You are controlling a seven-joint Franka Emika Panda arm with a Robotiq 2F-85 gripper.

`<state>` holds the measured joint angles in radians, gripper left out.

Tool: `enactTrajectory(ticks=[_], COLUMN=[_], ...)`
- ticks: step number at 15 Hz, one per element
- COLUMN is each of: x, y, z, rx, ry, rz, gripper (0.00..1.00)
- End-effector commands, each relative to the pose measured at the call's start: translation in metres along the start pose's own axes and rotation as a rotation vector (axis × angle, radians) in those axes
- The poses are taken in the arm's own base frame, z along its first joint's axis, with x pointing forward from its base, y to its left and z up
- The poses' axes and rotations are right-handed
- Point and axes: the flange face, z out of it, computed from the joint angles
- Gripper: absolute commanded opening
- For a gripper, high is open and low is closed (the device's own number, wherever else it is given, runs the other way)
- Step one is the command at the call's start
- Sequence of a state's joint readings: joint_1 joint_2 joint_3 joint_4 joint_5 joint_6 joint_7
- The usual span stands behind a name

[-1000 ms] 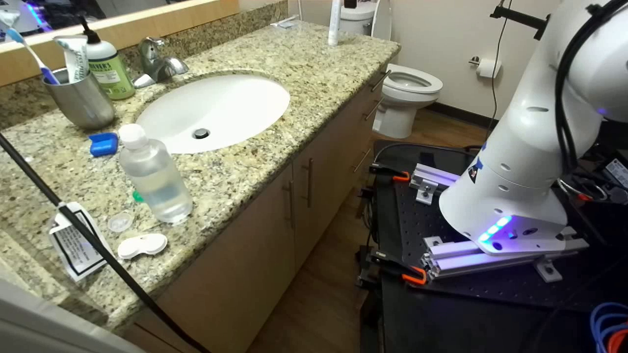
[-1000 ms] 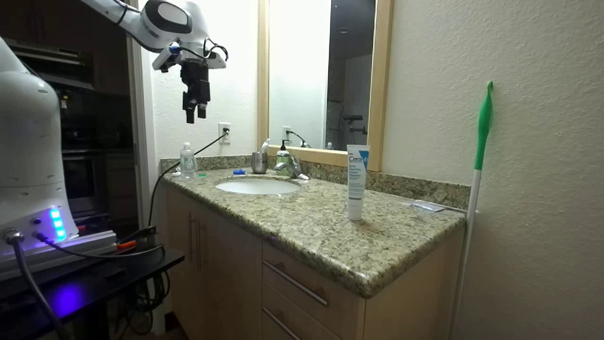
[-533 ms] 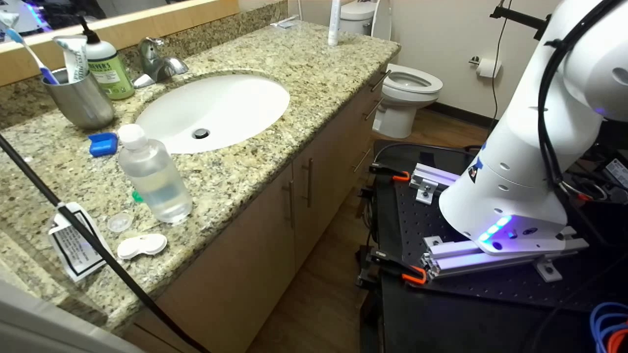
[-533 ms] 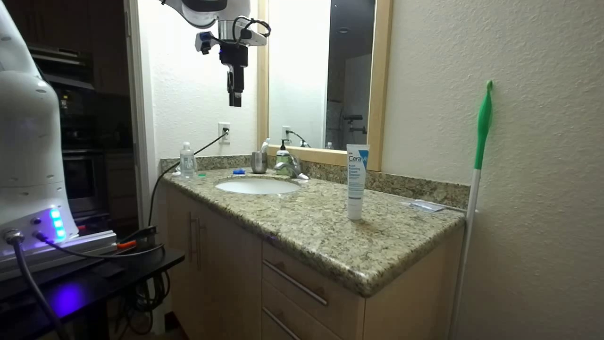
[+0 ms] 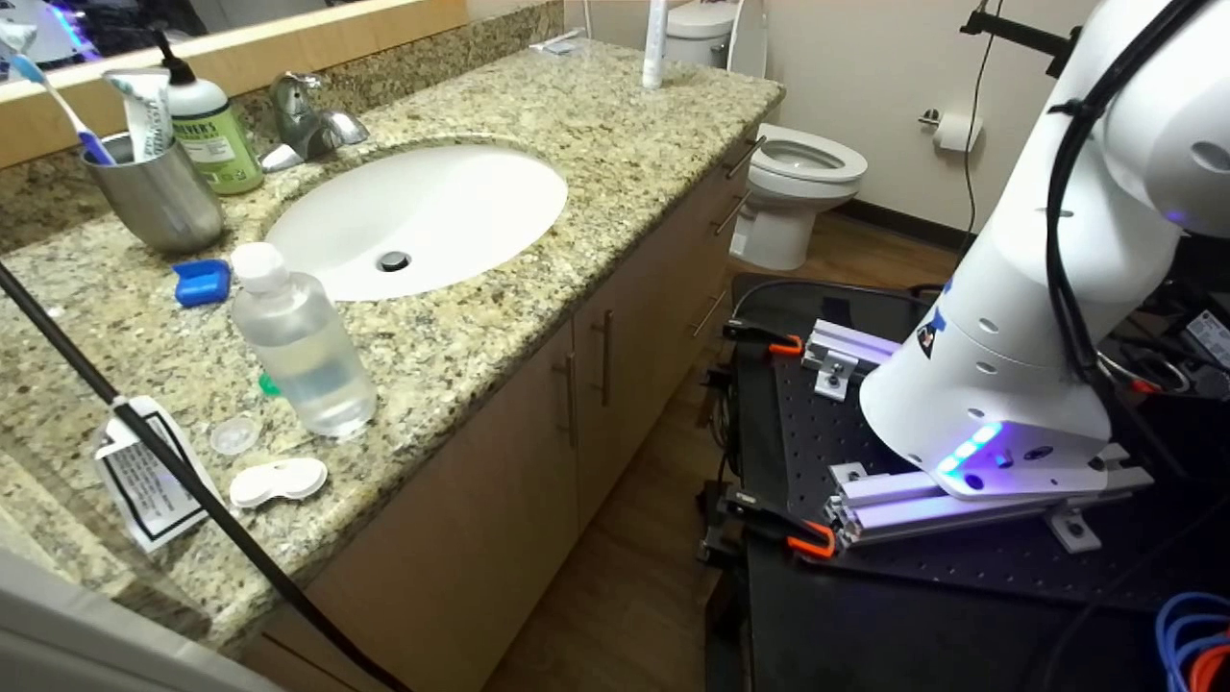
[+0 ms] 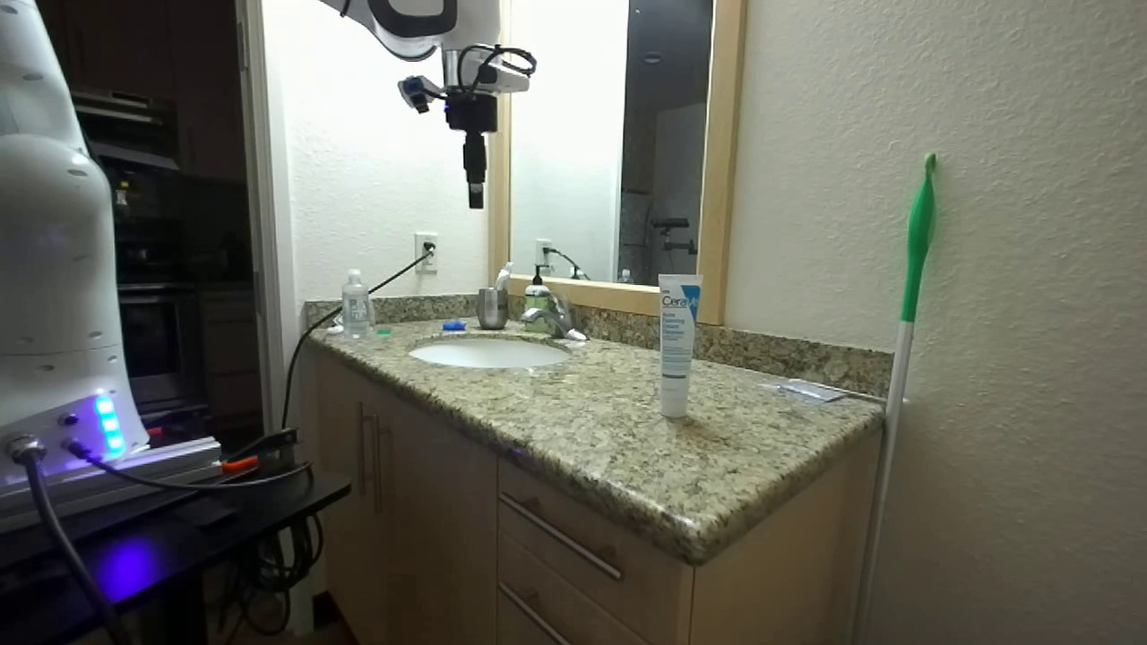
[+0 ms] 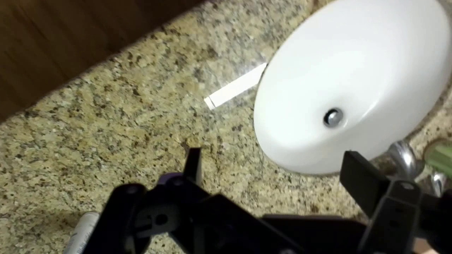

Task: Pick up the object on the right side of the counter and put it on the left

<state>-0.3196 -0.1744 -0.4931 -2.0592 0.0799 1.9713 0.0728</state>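
Observation:
The object is a slim white tube with blue print (image 6: 677, 345), standing upright on the right part of the speckled granite counter (image 6: 600, 421). It also shows at the far end in an exterior view (image 5: 655, 48), cut by the top edge. In the wrist view part of the tube (image 7: 82, 233) shows at the bottom left, partly hidden by a finger. My gripper (image 6: 476, 195) hangs pointing down, high above the counter near the sink (image 6: 488, 355), left of the tube and apart from it. In the wrist view the gripper (image 7: 272, 153) is open, with nothing between its fingers.
A clear bottle (image 5: 303, 356), a grey cup with toothbrushes (image 5: 168, 197), a green soap bottle (image 5: 216, 139) and a faucet (image 5: 312, 120) stand around the sink. A black cable (image 5: 192, 481) crosses the left end. A mirror (image 6: 573, 134) and a green-handled pole (image 6: 918, 242) are behind.
My gripper has moved right above the counter, toward the tube's side, and has turned so its fingers show edge-on. The tube and the other things have not moved.

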Motion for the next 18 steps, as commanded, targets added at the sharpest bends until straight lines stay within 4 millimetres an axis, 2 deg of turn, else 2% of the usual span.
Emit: enactTrajectory(ticks=[1, 3, 5, 8, 10, 11, 13, 15, 18], x=[0.073, 0.104, 0.133, 0.173, 0.191, 0.17, 0.185, 0.187, 0.188], y=[-0.004, 0.011, 0.032, 0.066, 0.08, 0.073, 0.081, 0.088, 0.121], z=[0.001, -0.004, -0.001, 0.015, 0.019, 0.016, 0.025, 0.025, 0.02], rx=[0.07, 0.093, 0.052, -0.062, -0.096, -0.054, -0.082, -0.118, -0.151], ry=[0.048, 0.071, 0.084, 0.124, 0.131, 0.14, 0.142, 0.076, -0.048], rz=[0.175, 0.256, 0.295, 0.381, 0.441, 0.397, 0.426, 0.365, 0.228], gripper=[1.0, 1.0, 1.0, 1.0, 1.0, 1.0, 1.0, 1.0, 1.0])
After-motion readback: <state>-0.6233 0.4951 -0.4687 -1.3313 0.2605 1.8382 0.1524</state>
